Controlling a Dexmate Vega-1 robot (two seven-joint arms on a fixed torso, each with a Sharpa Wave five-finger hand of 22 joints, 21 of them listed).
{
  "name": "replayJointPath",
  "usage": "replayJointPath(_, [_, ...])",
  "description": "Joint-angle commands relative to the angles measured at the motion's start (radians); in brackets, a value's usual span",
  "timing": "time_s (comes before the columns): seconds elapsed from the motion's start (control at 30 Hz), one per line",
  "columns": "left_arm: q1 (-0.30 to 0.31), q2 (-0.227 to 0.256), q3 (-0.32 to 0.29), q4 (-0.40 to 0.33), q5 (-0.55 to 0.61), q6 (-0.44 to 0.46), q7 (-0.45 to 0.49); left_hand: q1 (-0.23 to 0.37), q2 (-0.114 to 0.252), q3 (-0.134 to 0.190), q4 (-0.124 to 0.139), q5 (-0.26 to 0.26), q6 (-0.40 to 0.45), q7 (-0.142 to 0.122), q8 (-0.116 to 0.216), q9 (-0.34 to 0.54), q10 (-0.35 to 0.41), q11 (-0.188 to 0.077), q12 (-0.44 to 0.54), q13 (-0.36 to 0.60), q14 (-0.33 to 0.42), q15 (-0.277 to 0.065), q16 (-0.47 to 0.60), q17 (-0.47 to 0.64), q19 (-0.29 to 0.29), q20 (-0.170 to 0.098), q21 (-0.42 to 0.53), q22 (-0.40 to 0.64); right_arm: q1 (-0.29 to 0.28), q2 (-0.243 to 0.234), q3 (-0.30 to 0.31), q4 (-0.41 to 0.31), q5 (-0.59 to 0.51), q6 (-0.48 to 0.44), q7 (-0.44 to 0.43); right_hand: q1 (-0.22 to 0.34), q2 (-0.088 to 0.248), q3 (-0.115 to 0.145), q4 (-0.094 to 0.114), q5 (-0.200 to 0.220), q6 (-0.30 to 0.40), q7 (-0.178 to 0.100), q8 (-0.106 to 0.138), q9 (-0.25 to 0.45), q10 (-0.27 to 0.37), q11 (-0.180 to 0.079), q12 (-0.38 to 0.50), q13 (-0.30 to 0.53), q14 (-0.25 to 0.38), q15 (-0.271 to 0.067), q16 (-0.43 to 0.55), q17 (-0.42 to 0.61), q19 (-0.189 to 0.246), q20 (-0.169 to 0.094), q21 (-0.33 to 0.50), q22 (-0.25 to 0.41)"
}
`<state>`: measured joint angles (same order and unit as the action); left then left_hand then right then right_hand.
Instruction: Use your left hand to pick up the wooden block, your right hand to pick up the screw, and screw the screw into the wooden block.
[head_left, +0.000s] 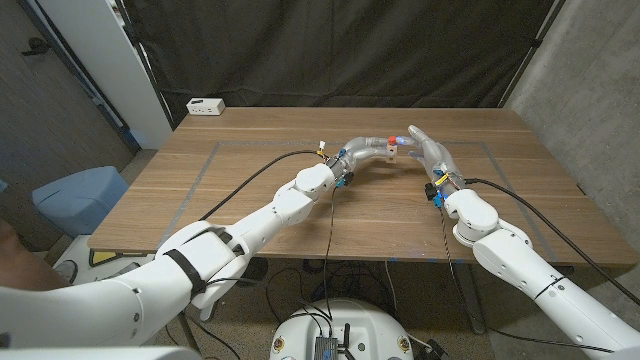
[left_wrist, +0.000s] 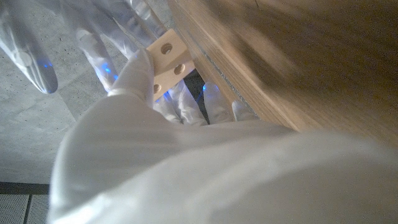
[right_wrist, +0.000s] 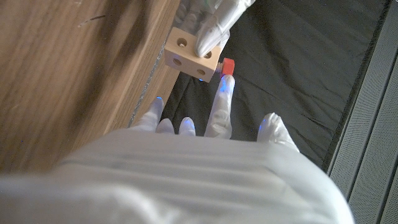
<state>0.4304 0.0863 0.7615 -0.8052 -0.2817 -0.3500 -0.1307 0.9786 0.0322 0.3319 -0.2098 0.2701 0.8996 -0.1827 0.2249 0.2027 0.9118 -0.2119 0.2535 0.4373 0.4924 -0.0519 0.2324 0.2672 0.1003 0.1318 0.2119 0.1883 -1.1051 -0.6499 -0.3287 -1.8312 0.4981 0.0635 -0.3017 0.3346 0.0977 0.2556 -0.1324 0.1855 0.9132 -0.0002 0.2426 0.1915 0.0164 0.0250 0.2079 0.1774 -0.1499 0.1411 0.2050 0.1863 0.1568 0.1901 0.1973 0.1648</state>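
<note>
The fingers (right_wrist: 211, 34) of the left hand (head_left: 365, 152) pinch the wooden block (right_wrist: 191, 55), a pale cuboid with round holes in its faces, and hold it in the air above the far middle of the desk (head_left: 250, 190). In the left wrist view the same block (left_wrist: 166, 62) shows between the thumb and the other fingers of that hand. The red head of the screw (right_wrist: 227, 65) sits at one end face of the block, a short stretch of its shank showing between them; how far it is driven in cannot be told. A fingertip (right_wrist: 225, 87) of the right hand (head_left: 432, 152) lies just beside the screw head, the other fingers of that hand being spread apart; whether the screw is actually pinched cannot be told. In the head view the two hands meet, with the block and the red screw (head_left: 391, 140) between them. Both white arms reach in from the near corners, with black cables trailing along them. A white power strip (head_left: 205, 105) lies at the desk's far left corner, before a black curtain (head_left: 350, 50).
</note>
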Motion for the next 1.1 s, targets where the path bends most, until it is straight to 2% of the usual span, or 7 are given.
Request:
replayJointPath(0.03, [-0.015,-0.011,0.002,0.031,-0.002,-0.007,-0.012,-0.071,0.088,0.065,0.055,0.004,0.036,0.021,0.006,0.005,0.009,-0.003,0.025,0.159,0.007,-0.055,0.005,0.001,0.006,0.006,0.008,0.002,0.007,-0.023,-0.002,-0.002,0.011,-0.011,0.038,0.001,0.011,0.001,-0.005,0.002,0.016,0.001,0.009,0.000,0.010,-0.011,0.001,0.001,0.002,-0.002,0.007,0.001,0.011,0.001,0.000,0.003])
replayJointPath(0.4, [-0.029,-0.023,0.001,0.067,-0.003,-0.025,-0.021,-0.072,0.089,0.065,0.055,0.004,0.037,0.021,0.007,0.005,0.011,-0.002,0.026,0.158,0.007,-0.055,0.006,0.002,0.007,0.005,0.008,0.002,0.024,-0.036,-0.010,0.013,0.020,0.000,0.085,0.002,0.012,0.004,-0.007,0.002,0.023,0.005,0.006,0.000,0.017,-0.019,-0.001,0.001,0.008,-0.008,0.007,0.001,0.017,0.000,-0.001,0.003])
replayJointPath(0.6, [-0.029,-0.022,0.000,0.067,-0.003,-0.026,-0.021,-0.072,0.088,0.065,0.055,0.004,0.035,0.021,0.006,0.005,0.010,-0.003,0.026,0.158,0.008,-0.055,0.005,0.001,0.007,0.005,0.008,0.002,0.015,-0.034,-0.002,0.003,0.021,-0.008,0.059,0.002,0.012,0.005,-0.008,0.002,0.019,0.003,0.002,0.000,0.019,-0.020,-0.003,0.001,0.013,-0.010,0.007,0.001,0.019,0.000,-0.001,0.003])
replayJointPath(0.77, [-0.026,-0.018,-0.001,0.057,-0.002,-0.024,-0.017,-0.072,0.088,0.065,0.055,0.004,0.038,0.021,0.007,0.005,0.010,-0.003,0.026,0.158,0.009,-0.054,0.006,0.001,0.007,0.005,0.008,0.002,0.003,-0.035,0.010,-0.007,0.012,-0.013,0.028,0.004,0.013,0.007,-0.009,0.002,0.016,0.001,-0.003,0.000,0.028,-0.010,-0.002,0.001,0.024,-0.011,0.010,0.000,0.026,0.000,0.000,0.003])
replayJointPath(1.0, [-0.019,-0.010,0.000,0.036,0.000,-0.016,-0.013,-0.071,0.087,0.066,0.054,0.004,0.038,0.020,0.007,0.005,0.010,-0.003,0.026,0.158,0.009,-0.054,0.006,0.001,0.006,0.005,0.008,0.002,-0.003,-0.040,0.018,-0.012,0.009,-0.015,0.019,0.005,0.012,0.010,-0.010,0.003,-0.039,-0.008,-0.031,0.000,0.022,-0.001,-0.010,0.002,0.025,-0.012,0.006,0.000,0.031,-0.003,-0.002,0.003])
replayJointPath(1.1, [-0.015,-0.007,0.001,0.027,0.001,-0.012,-0.012,-0.071,0.088,0.066,0.054,0.004,0.036,0.020,0.006,0.005,0.009,-0.003,0.026,0.158,0.008,-0.054,0.006,0.001,0.007,0.005,0.008,0.002,-0.006,-0.040,0.023,-0.007,0.013,-0.005,0.026,0.003,0.010,0.011,-0.010,0.002,-0.064,-0.011,-0.043,0.001,0.011,0.000,-0.017,0.002,0.023,-0.012,0.003,0.001,0.059,-0.017,0.005,0.004])
